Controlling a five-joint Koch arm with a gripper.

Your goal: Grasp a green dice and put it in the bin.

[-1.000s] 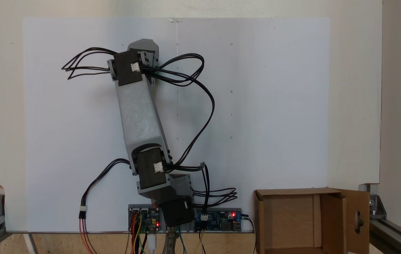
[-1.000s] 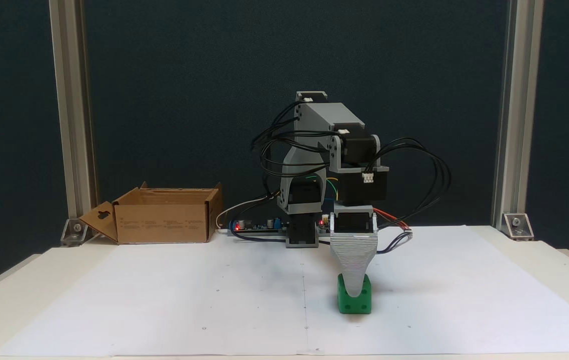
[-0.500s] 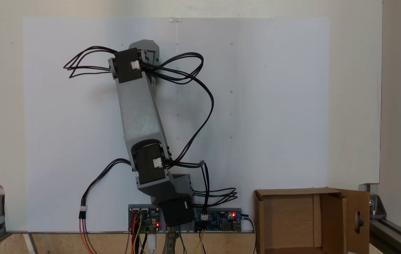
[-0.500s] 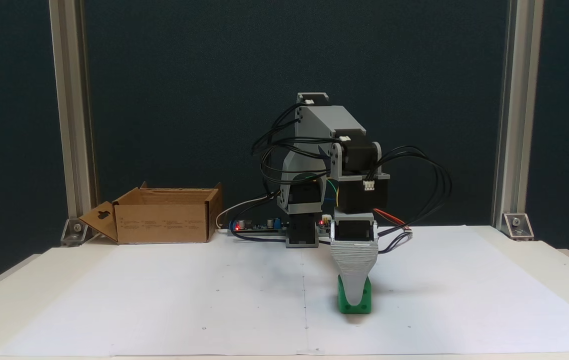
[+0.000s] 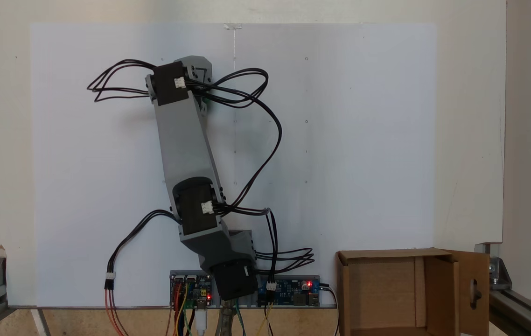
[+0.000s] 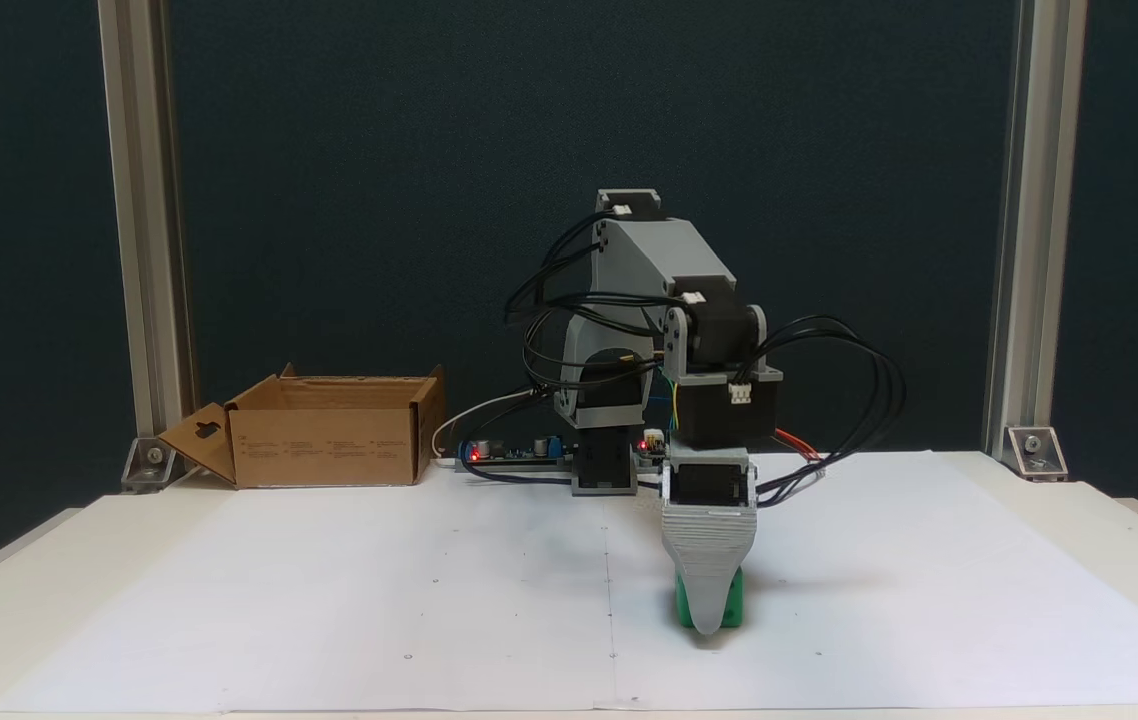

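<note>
The green dice (image 6: 735, 604) sits on the white paper, right of the table's middle in a fixed view. My gripper (image 6: 709, 624) points straight down right at it. The grey front jaw covers the middle of the dice's near face and its tip reaches the paper. The other jaw lies behind it, hidden, so I cannot tell the gap. Only thin green strips show either side of the jaw. The bin (image 6: 329, 448) is an open brown cardboard box at the back left, far from the gripper. From above, the bin (image 5: 387, 255) stands at the bottom right, and my arm's wrist (image 5: 192, 66) covers the dice.
Circuit boards with red lights (image 5: 289, 285) and loose black cables (image 5: 265, 140) lie around the arm's base. Aluminium frame posts (image 6: 137, 240) stand at the table's back corners. The white paper sheet (image 6: 329, 600) covers most of the table.
The gripper has come down over the dice. Its front jaw now hides most of the near face.
</note>
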